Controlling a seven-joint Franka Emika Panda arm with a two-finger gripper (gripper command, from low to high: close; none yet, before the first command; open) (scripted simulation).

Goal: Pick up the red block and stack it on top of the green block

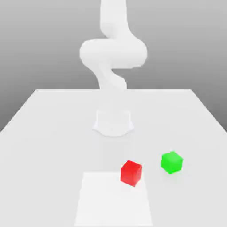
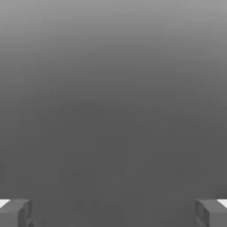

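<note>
**On the Table: Stack Not Yet Started**

On the white table (image 1: 53, 133), the red block (image 1: 131, 172) is sitting near the front, at the corner of a paler square patch (image 1: 111, 201). The green block (image 1: 171, 162) is resting apart from it, toward the exterior view's right. The gripper (image 2: 113, 213) is showing its fingers (image 2: 15, 212) spread wide, holding nothing. Judged from this, approach, grasp, lift and placement are all remaining.

We see the red block (image 1: 131, 172) smooth, softly shiny | green block (image 1: 171, 162) the same plastic-like finish | counter (image 1: 44, 133) matt white, plain | arm (image 1: 113, 51) smooth white | claw (image 2: 113, 213) fingers (image 2: 15, 213) matt grey.
</note>
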